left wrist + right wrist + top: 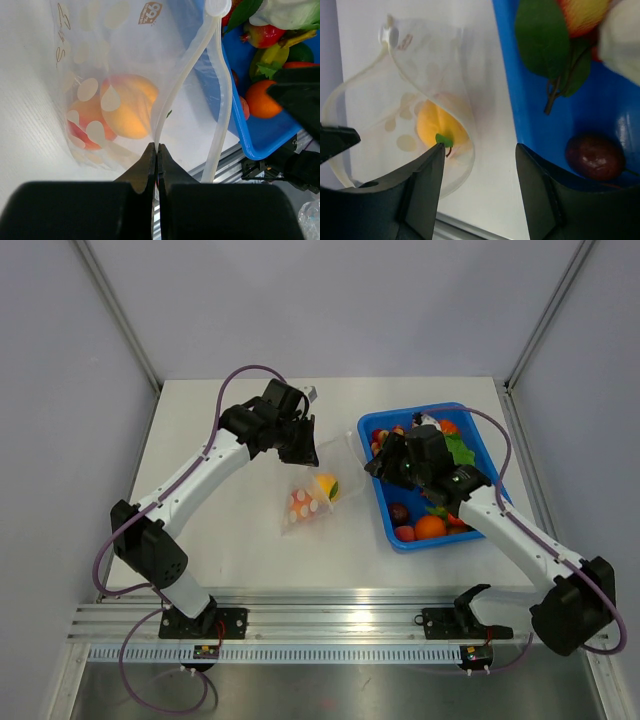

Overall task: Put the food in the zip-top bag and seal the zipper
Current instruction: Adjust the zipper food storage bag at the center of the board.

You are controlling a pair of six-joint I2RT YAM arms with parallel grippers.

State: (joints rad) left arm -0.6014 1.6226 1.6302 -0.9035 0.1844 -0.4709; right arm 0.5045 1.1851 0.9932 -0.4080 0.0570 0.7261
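The clear dotted zip-top bag [312, 498] lies at mid-table, its mouth lifted. It holds a yellow fruit [326, 486] and a red-orange piece [300, 505]. My left gripper [296, 442] is shut on one side of the zipper strip [186, 75] at the bag's mouth [157, 147]. The yellow fruit [129, 106] shows through the plastic. My right gripper [384, 463] is open and empty [480, 147], over the table between the bag [420, 75] and the blue tray. More food, an orange [431, 526] and lettuce [458, 450], lies in the tray.
The blue tray [400, 412] stands right of the bag, with several toy fruits in it. Its wall [515, 90] is just right of my right gripper, with a dark red fruit [594, 155] inside. An aluminium rail [330, 620] runs along the near edge.
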